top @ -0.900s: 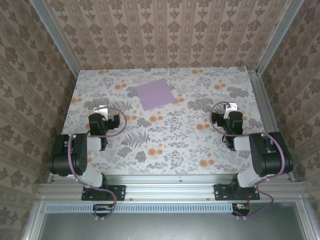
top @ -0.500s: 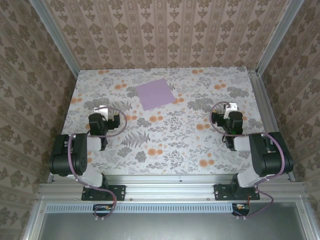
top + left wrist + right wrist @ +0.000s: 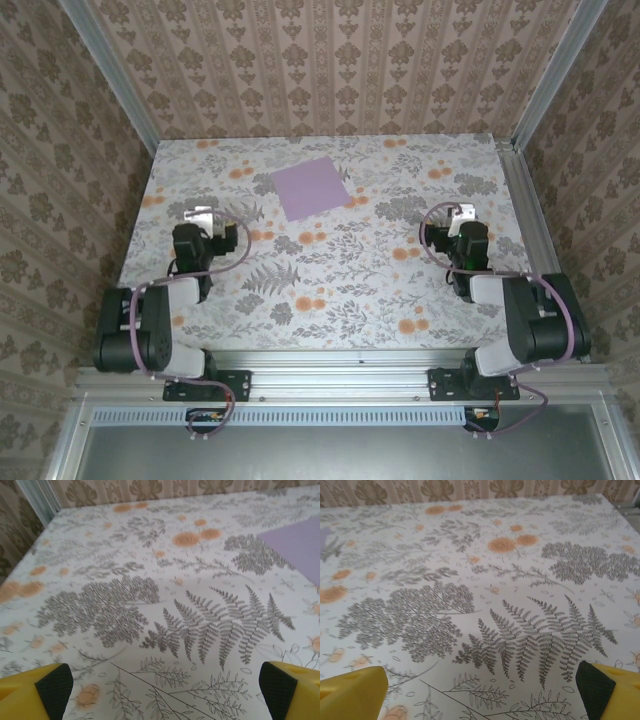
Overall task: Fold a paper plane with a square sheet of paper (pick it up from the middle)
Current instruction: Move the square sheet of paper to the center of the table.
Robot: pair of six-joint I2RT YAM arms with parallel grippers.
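The square sheet of paper (image 3: 311,186) is plain lavender and lies flat on the floral tablecloth at the back middle of the table. One corner of it shows at the right edge of the left wrist view (image 3: 299,545), and a sliver at the left edge of the right wrist view (image 3: 324,535). My left gripper (image 3: 201,216) hovers near and to the left of the sheet, open, with bare cloth between its yellow fingers (image 3: 37,692). My right gripper (image 3: 461,214) stands near and to the right of the sheet, open too, fingers (image 3: 615,692) wide apart.
The floral tablecloth (image 3: 330,270) covers the whole table. Patterned walls and aluminium posts (image 3: 545,70) close in the back and both sides. A metal rail (image 3: 520,200) runs along the right table edge.
The left gripper has risen slightly. The right arm has leaned slightly to the right. The sheet has not moved.
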